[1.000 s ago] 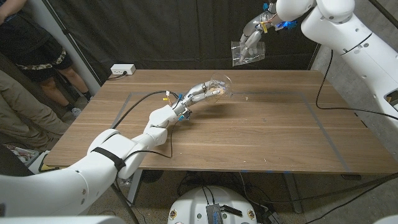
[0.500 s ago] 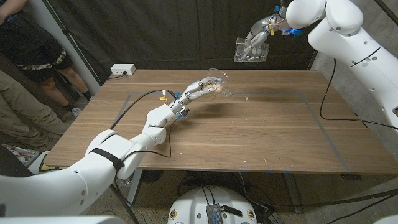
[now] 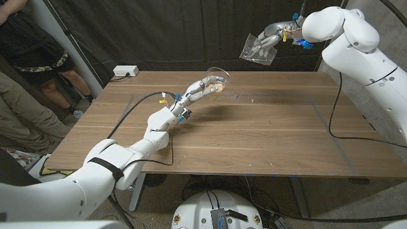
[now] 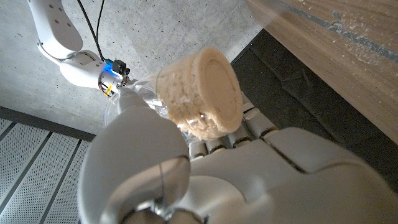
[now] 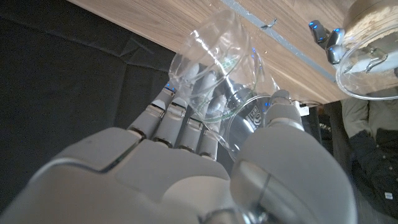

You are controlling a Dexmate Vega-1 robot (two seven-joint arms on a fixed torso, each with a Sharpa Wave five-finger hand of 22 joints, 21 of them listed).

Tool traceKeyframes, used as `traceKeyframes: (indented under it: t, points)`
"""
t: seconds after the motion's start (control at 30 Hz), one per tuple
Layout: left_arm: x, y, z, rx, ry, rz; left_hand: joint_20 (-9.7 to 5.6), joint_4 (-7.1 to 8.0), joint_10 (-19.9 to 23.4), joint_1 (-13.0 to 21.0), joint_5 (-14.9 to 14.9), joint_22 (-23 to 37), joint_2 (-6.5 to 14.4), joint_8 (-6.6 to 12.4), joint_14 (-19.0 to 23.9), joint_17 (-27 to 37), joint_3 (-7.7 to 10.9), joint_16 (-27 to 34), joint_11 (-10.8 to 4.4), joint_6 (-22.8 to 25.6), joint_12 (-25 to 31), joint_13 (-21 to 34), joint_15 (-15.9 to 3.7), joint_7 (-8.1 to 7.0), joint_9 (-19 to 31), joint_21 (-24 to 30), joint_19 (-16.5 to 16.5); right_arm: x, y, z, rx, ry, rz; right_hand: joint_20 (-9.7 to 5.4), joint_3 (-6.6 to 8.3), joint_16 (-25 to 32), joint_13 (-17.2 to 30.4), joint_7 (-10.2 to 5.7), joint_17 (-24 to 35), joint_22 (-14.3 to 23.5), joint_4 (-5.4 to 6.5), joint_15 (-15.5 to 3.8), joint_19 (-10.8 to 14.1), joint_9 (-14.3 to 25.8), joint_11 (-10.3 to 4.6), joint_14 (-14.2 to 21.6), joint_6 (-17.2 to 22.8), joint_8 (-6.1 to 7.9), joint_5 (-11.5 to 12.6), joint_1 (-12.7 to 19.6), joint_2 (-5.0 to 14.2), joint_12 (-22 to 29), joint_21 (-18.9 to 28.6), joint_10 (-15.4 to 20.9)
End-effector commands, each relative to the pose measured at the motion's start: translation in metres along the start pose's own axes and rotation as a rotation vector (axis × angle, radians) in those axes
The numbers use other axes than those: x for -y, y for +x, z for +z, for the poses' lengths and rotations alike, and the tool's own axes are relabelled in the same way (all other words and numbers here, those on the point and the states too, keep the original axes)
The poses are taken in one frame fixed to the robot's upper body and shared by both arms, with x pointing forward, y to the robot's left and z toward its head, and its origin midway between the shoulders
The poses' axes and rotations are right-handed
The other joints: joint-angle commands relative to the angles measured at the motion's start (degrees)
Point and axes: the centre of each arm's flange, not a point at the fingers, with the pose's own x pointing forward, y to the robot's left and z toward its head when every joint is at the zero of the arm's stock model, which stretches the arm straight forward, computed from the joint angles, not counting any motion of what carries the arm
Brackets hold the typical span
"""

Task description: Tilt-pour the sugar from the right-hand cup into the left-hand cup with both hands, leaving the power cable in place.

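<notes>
My left hand (image 3: 196, 91) grips a clear cup (image 3: 216, 77) with pale sugar in it and holds it tilted above the table's back middle. In the left wrist view the sugar (image 4: 202, 93) packs the cup's bottom above my left hand (image 4: 186, 168). My right hand (image 3: 267, 39) holds a second clear cup (image 3: 257, 51) high over the table's far edge, tipped on its side; no sugar shows in it. The right wrist view has this cup (image 5: 214, 81) in my right hand (image 5: 186, 162), with the sugar cup (image 5: 372, 56) beyond it. A black cable (image 3: 137, 100) loops from my left arm over the table's left part.
A few sugar grains (image 3: 247, 98) are scattered on the wooden table (image 3: 267, 137) below the cups. A white power strip (image 3: 125, 71) sits behind the back left corner. People (image 3: 32, 63) stand at the left. Another black cable (image 3: 331, 108) hangs from my right arm.
My left hand has lifted the sugar cup slightly up and to the left. My right arm has swung right, and its cup has stayed high and turned flatter.
</notes>
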Motion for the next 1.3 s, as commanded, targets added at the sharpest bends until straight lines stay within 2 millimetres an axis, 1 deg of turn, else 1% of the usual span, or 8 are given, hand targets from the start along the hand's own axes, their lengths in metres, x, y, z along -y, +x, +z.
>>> traceKeyframes:
  t: [0.03, 0.17, 0.53, 0.73, 0.77, 0.83, 1.23, 1.3]
  points:
    - [-0.006, -0.005, 0.008, 0.015, 0.008, 0.029, -1.8, 0.1, 0.2, 0.3, -0.3, 0.0, 0.0, 0.25, 0.6, 0.2, -0.01, -0.1, -0.06, 0.5, 0.3, 0.1, -8.44, 0.14, 0.1, 0.4, 0.5, -0.02, -0.006, -0.018, 0.011, 0.14, -0.099, -0.04, 1.23, 0.5, 0.3, -1.37, 0.2, 0.0, 0.65, -8.78, 0.8, 0.3, -0.17, 0.7, 1.5, 0.18, 0.2, 1.6, 0.93, -0.1, 0.2, 0.8]
    - [-0.008, -0.007, 0.009, 0.012, 0.008, 0.04, -1.84, 0.13, 0.1, 0.3, -0.3, 0.0, 0.0, 0.24, 0.6, 0.2, 0.0, -0.2, -0.11, 0.4, 0.3, 0.1, -8.47, 0.05, 0.1, 0.4, 0.5, -0.022, -0.007, -0.021, 0.006, 0.157, -0.112, -0.06, 1.26, 0.5, 0.3, -1.36, 0.2, 0.0, 0.56, -8.77, 0.9, 0.3, -0.34, 0.9, 1.5, 0.2, 0.2, 1.9, 0.85, -0.1, 0.2, 1.1]
    - [-0.011, -0.012, 0.013, 0.01, 0.011, 0.058, -1.88, 0.25, 0.2, 0.2, -0.3, 0.0, -0.1, 0.33, 0.7, 0.2, 0.01, -0.2, 0.03, 0.5, 0.4, 0.1, -8.45, 0.25, 0.0, 0.5, 0.6, -0.029, -0.011, -0.031, -0.019, 0.196, -0.145, 0.11, 1.32, 0.5, 0.5, -1.23, 0.3, -0.1, 0.65, -8.75, 1.0, 0.5, -0.05, 1.2, 1.6, 0.28, 0.2, 2.0, 0.88, 0.0, 0.2, 1.2]
    - [-0.013, -0.015, 0.019, 0.022, 0.009, 0.075, -1.95, 0.32, 0.3, 0.2, -0.3, -0.1, -0.1, 0.39, 0.9, 0.2, 0.05, -0.1, 0.13, 0.5, 0.4, 0.0, -8.48, 0.27, 0.0, 0.5, 0.7, -0.037, -0.013, -0.037, -0.026, 0.231, -0.165, 0.19, 1.4, 0.6, 0.4, -1.25, 0.4, -0.1, 0.72, -8.78, 1.6, 0.6, -0.49, 1.6, 1.9, 0.41, 0.1, 2.1, 1.03, 0.1, 0.3, 2.0]
    - [-0.014, -0.015, 0.02, 0.024, 0.008, 0.078, -1.96, 0.32, 0.4, 0.2, -0.3, -0.1, -0.1, 0.42, 0.9, 0.2, 0.05, -0.2, 0.16, 0.6, 0.4, 0.0, -8.47, 0.31, 0.0, 0.5, 0.7, -0.038, -0.013, -0.038, -0.026, 0.237, -0.167, 0.21, 1.43, 0.6, 0.4, -1.24, 0.4, -0.1, 0.69, -8.79, 1.7, 0.6, -0.12, 1.7, 1.9, 0.43, 0.1, 2.2, 1.02, 0.1, 0.3, 2.2]
    - [-0.015, -0.016, 0.021, 0.024, 0.007, 0.083, -1.96, 0.34, 0.7, 0.2, -0.3, -0.1, -0.1, 0.43, 0.9, 0.2, 0.06, -0.2, -0.02, 0.6, 0.6, 0.0, -8.44, 0.21, 0.0, 0.5, 0.7, -0.041, -0.013, -0.04, -0.029, 0.251, -0.173, 0.19, 1.45, 0.7, 0.5, -1.28, 0.4, -0.1, 0.68, -8.79, 1.7, 0.6, -0.04, 1.8, 2.0, 0.46, 0.1, 2.3, 1.05, 0.0, 0.3, 2.0]
    - [-0.02, -0.021, 0.026, 0.024, 0.0, 0.126, -1.98, 0.47, 0.6, 0.2, -0.4, -0.1, -0.1, 0.52, 1.1, 0.2, 0.09, -0.1, 0.04, 0.6, 0.6, -0.1, -8.45, 0.33, -0.1, 0.6, 0.8, -0.063, -0.013, -0.055, -0.031, 0.372, -0.217, 0.25, 1.56, 0.8, 0.4, -1.11, 0.6, -0.1, 0.69, -8.8, 2.2, 0.8, -0.13, 2.2, 2.2, 0.59, 0.1, 2.5, 1.16, 0.0, 0.4, 2.5]
    - [-0.021, -0.022, 0.027, 0.026, -0.001, 0.136, -1.96, 0.5, 0.6, 0.2, -0.4, -0.1, -0.1, 0.54, 1.0, 0.2, 0.1, -0.2, 0.03, 0.6, 0.5, -0.1, -8.44, 0.3, 0.0, 0.6, 0.8, -0.07, -0.011, -0.058, -0.02, 0.414, -0.238, 0.21, 1.59, 0.8, 0.5, -1.13, 0.6, -0.1, 0.7, -8.8, 2.3, 0.8, -0.16, 2.3, 2.2, 0.61, 0.1, 2.6, 1.21, 0.0, 0.4, 2.6]
